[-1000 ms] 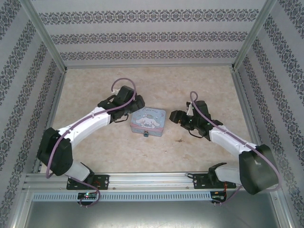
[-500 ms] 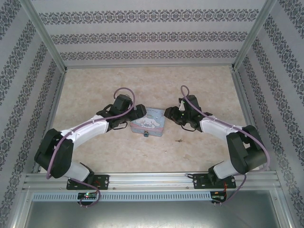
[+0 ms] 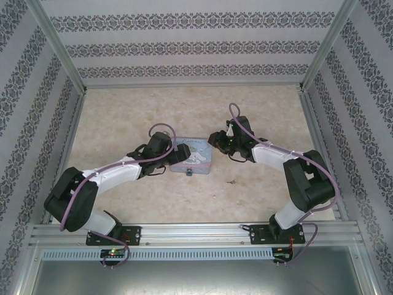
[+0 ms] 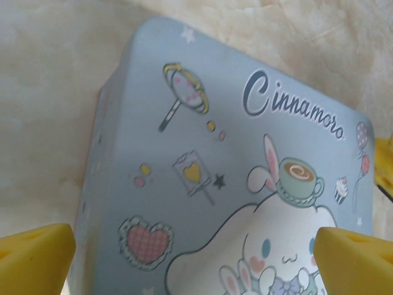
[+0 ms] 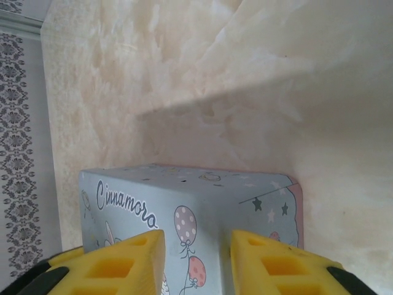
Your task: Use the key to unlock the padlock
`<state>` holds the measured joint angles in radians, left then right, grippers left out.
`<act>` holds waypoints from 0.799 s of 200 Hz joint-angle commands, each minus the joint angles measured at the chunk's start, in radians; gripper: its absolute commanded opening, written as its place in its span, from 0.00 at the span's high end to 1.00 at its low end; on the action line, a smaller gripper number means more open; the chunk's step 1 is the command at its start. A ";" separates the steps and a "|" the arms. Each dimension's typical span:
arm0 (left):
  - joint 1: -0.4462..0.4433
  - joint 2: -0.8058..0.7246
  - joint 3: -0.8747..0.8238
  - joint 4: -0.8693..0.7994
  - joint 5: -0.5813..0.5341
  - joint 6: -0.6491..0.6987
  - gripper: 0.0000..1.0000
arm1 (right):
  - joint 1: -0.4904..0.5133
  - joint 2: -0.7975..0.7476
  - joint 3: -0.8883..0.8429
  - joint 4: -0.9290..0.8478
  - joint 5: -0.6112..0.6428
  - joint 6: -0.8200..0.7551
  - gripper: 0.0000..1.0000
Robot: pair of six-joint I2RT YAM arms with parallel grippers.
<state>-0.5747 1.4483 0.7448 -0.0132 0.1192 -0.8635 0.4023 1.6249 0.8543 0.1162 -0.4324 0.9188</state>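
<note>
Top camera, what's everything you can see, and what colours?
Pastel blue rectangular metal tin with a cartoon puppy: one, blue-lilac, middle of the table.
Tiny dark padlock: one, dark teal, at the tin's near edge.
Beige marbled table: one, under everything.
Patterned wallpaper walls: three, white-grey, around the table.
Left tool: one, black, yellow fingertips, open, over the tin's left side.
Right tool: one, same colours, open, at the tin's far right corner.

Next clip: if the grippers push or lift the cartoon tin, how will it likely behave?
The cartoon tin looks rigid, low and boxy, so a push would probably slide it, not roll or tip it. Its smooth painted lid may be slippery for the left gripper. The small padlock at its near edge would likely swing loosely.
</note>
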 commanded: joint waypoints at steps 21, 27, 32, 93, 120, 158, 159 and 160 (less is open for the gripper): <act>-0.008 -0.064 -0.007 0.003 -0.080 -0.001 0.01 | 0.008 -0.008 0.021 0.018 -0.003 0.010 0.54; -0.008 -0.072 -0.004 -0.012 -0.094 0.007 0.01 | 0.003 -0.024 0.013 0.010 0.005 0.005 0.48; -0.008 -0.082 -0.001 -0.024 -0.105 0.014 0.01 | -0.002 -0.040 0.005 0.001 0.010 0.001 0.45; -0.002 -0.250 0.039 -0.192 -0.244 0.129 0.01 | -0.095 -0.285 -0.159 -0.195 0.029 -0.134 0.37; 0.003 -0.269 0.058 -0.232 -0.267 0.109 0.01 | -0.106 -0.341 -0.255 -0.261 0.048 -0.190 0.36; 0.002 -0.291 0.052 -0.173 -0.270 0.106 0.01 | -0.104 -0.373 -0.339 -0.306 0.068 -0.232 0.37; 0.003 -0.291 0.051 -0.173 -0.270 0.104 0.01 | -0.104 -0.374 -0.340 -0.309 0.068 -0.233 0.37; 0.003 -0.291 0.053 -0.173 -0.269 0.103 0.01 | -0.105 -0.374 -0.341 -0.310 0.068 -0.235 0.37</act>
<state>-0.5747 1.1854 0.7818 -0.1753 -0.1181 -0.7803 0.2981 1.2812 0.5461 -0.1272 -0.3962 0.7471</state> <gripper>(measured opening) 0.994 0.638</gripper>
